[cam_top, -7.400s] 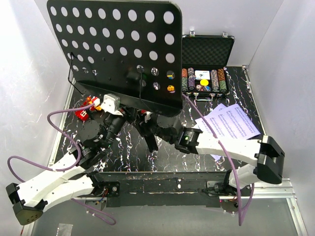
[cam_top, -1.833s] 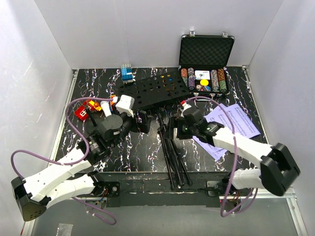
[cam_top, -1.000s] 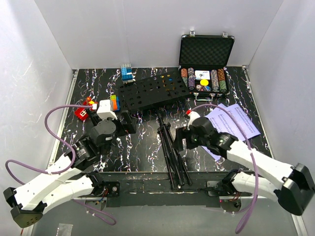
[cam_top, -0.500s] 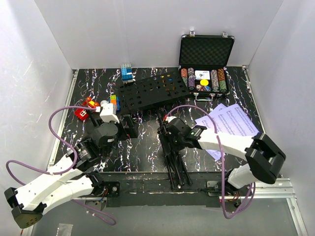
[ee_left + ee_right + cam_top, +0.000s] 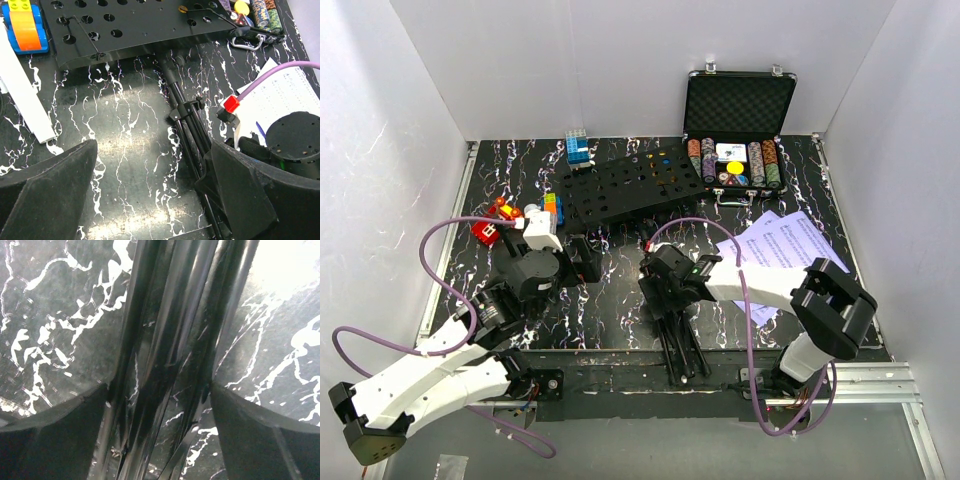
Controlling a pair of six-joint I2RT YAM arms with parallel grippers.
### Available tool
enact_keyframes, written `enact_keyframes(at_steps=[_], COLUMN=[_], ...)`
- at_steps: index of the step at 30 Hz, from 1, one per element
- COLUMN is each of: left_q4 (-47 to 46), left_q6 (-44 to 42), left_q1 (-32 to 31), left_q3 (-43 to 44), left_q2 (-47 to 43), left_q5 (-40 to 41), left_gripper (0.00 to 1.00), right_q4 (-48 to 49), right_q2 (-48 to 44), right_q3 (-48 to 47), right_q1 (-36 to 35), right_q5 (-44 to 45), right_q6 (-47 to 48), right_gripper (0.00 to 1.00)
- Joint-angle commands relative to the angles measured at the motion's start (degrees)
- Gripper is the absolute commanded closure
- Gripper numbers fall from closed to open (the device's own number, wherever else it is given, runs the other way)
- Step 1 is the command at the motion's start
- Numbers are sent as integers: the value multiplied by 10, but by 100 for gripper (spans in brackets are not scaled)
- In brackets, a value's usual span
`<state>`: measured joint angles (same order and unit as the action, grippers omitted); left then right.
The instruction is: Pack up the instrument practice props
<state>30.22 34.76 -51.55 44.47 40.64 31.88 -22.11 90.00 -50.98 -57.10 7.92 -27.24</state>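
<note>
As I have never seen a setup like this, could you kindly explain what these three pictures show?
Two white robot arms are bolted at the near edge of a black marbled table. The wide picture looks down from above and behind them; each of the other two comes from a camera on one wrist, looking past that arm's own fingers. A black music stand lies flat, legs folded toward the arms. Around it are sheet music, an open poker chip case and toy blocks. The left hand is open and empty. The right hand has a finger each side of the folded legs; whether it squeezes them, I cannot tell.
</note>
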Motion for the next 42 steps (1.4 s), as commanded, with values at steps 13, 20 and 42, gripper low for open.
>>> enact_keyframes(at_steps=[13, 20, 42], left_q4=[3, 5, 120], left_q6=[9, 4, 103], left_q1=[-1, -1, -1], left_q3=[-18, -14, 45], left_q2=[-7, -12, 5], left_q5=[-8, -3, 170], left_gripper=[2, 2, 2], right_q4=[21, -5, 16], right_q2=[10, -13, -473], right_q3=[4, -41, 111], right_q1=[-4, -6, -5], right_q5=[-12, -1, 101], right_q6=[-36, -47, 34], right_gripper=[32, 13, 9])
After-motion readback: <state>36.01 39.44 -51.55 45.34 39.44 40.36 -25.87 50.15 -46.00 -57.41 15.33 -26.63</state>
